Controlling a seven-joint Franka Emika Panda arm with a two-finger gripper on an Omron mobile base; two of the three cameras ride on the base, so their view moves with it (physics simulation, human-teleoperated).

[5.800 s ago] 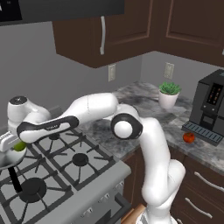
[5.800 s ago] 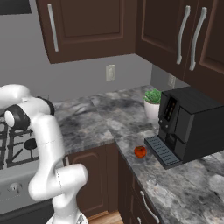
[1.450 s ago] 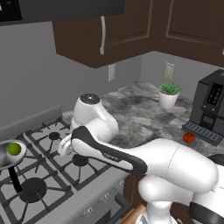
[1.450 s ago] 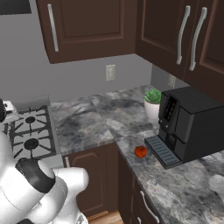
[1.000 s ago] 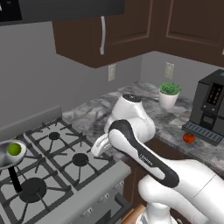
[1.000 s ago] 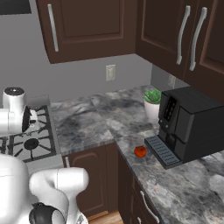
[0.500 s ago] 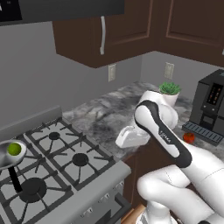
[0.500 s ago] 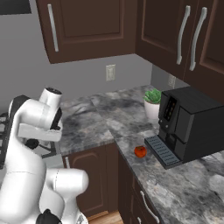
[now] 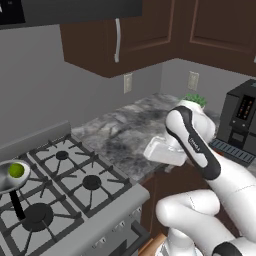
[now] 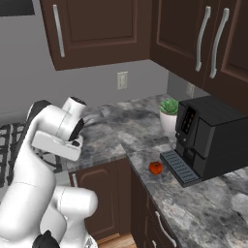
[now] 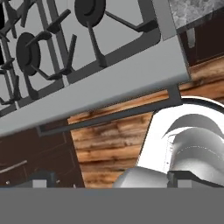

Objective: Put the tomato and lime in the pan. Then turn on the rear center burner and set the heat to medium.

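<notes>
Red-orange tomato (image 10: 155, 167) resting on grey marbled table (image 10: 193, 203), centre-right of right base view, just beside drip tray of black coffee machine (image 10: 213, 140); lime (image 9: 16, 170) already lying in silver pan (image 9: 10, 176), far left of left base view. Fingers spread fully wide, holding nothing. Judged step: fetching tomato. Advised: descend from above, keep clear of machine, centre fruit between fingers before closing; round fruit likely to roll if nudged. Burner knob untouched.
</notes>
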